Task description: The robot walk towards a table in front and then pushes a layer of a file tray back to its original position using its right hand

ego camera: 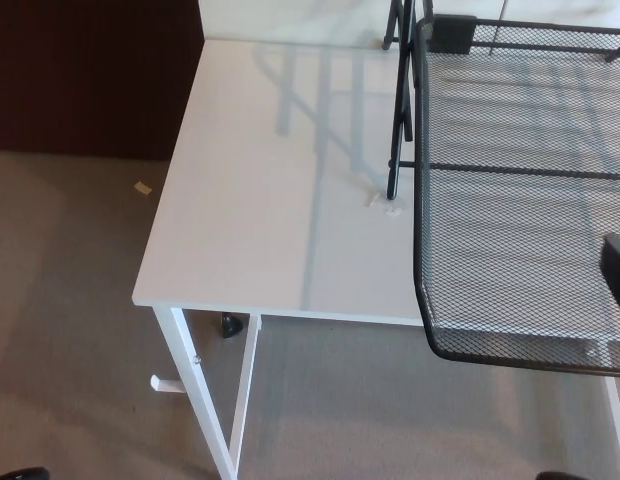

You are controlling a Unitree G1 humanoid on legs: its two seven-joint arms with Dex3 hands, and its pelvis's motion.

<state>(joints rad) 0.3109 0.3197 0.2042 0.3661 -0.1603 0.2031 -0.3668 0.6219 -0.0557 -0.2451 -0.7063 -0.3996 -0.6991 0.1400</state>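
A black wire-mesh file tray layer [510,220] is slid out toward me, and its front rim [490,350] hangs past the near edge of the white table [260,200]. The tray's black frame posts [398,110] stand on the tabletop behind its left side. A small black piece of my right hand [617,278] pokes in at the right edge, over the right part of the mesh layer. Too little of it shows to tell how it is set. A black tip of my left hand shows at the bottom left edge.
The table's white legs [195,390] stand on grey carpet [70,300]. A dark wall [90,70] is at the upper left. A scrap of tape [142,188] lies on the floor. Dark shapes sit at the bottom edge on the left [15,472] and right [565,475].
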